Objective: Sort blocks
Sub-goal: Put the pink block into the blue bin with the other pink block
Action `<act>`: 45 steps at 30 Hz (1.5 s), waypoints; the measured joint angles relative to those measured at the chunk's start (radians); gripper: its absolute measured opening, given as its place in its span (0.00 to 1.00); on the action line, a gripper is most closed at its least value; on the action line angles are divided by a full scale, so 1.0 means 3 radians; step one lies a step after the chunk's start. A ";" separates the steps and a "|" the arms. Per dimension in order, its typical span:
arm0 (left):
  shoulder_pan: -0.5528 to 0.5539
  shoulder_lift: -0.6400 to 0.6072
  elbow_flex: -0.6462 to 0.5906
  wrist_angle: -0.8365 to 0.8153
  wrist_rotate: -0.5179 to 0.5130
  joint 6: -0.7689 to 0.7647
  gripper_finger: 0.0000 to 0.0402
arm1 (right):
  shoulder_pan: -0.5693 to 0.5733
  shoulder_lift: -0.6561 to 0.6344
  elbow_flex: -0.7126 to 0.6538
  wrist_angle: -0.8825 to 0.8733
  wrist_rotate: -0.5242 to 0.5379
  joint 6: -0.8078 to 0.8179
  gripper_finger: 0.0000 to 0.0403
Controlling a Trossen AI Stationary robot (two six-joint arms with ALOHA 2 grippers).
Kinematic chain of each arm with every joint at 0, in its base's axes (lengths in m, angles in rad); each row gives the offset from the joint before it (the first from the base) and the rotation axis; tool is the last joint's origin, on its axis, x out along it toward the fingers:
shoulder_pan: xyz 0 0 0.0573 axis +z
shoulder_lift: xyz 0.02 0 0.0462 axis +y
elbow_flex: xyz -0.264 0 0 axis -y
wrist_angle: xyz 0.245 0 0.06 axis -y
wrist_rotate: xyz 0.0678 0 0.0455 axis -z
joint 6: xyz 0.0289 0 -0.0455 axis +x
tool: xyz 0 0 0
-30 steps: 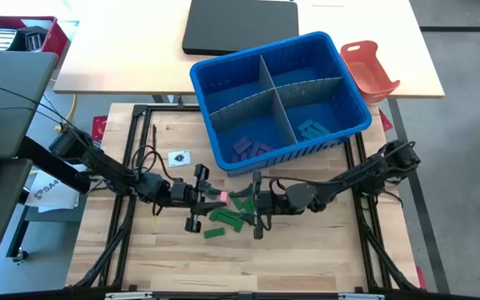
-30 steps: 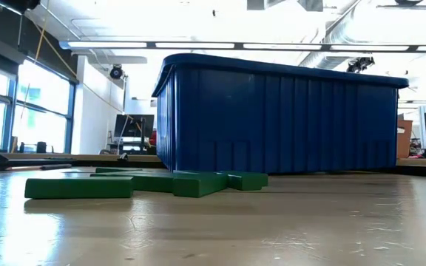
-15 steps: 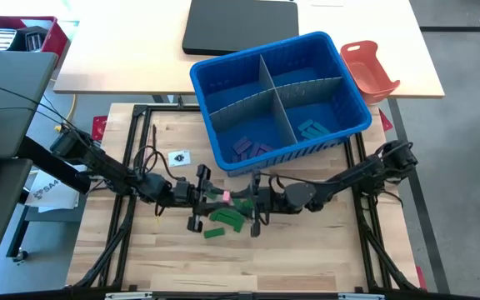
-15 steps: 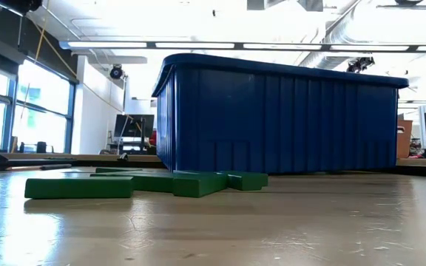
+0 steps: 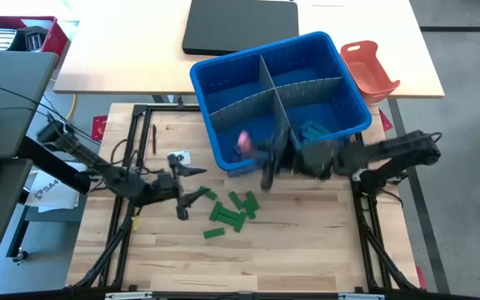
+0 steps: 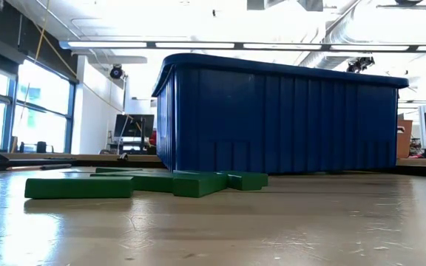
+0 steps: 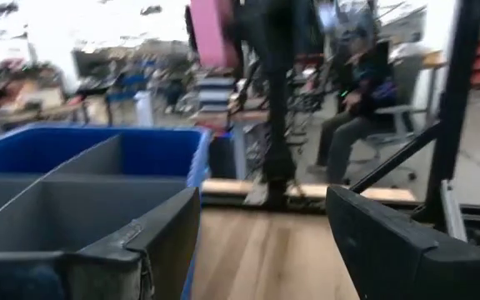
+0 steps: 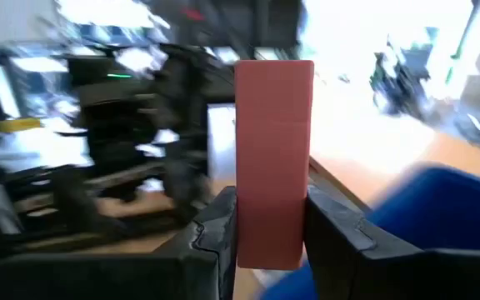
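Observation:
A pink block (image 5: pixel 242 140) hangs over the near wall of the blue divided bin (image 5: pixel 223 79), with my right gripper (image 5: pixel 255 152) shut on it. The left wrist view shows the same pink block (image 7: pixel 211 33) high up. Several green blocks (image 5: pixel 230 210) lie flat on the wooden table, and the low view shows the green blocks (image 6: pixel 80 186) in front of the bin (image 6: pixel 272 118). Purple blocks (image 5: pixel 250 148) and blue-green blocks (image 5: pixel 312 129) lie in the bin's two near compartments. My left gripper (image 5: pixel 195 187) stands open, left of the green blocks, holding nothing. My right gripper pinches the pink block between its two fingers (image 8: pixel 332 225), which press on the two narrow sides of its lower part (image 8: pixel 272 237). The fingers come in about level from the table's right. The block stands upright out of the hold, lifted clear of table and bin.
An orange-red tray (image 5: pixel 369 67) and a black flat case (image 5: pixel 240 25) lie on the far table behind the bin. A small printed tag (image 5: pixel 177 158) lies on the wood near my left gripper. A seated person (image 7: pixel 357 100) shows in the room beyond.
The pink block has passed from my left gripper to my right. My right gripper has shut on it, risen and carried it toward the far edge, over the bin's near wall. My left gripper has opened, let go and drawn back toward the table's left. The green blocks have stayed put.

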 joint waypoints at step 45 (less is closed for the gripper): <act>0.3646 -0.0070 0.0316 -0.0568 0.2618 -0.0743 0.50 | -0.4314 0.1964 0.2903 -0.3202 -0.2701 -0.0747 0.24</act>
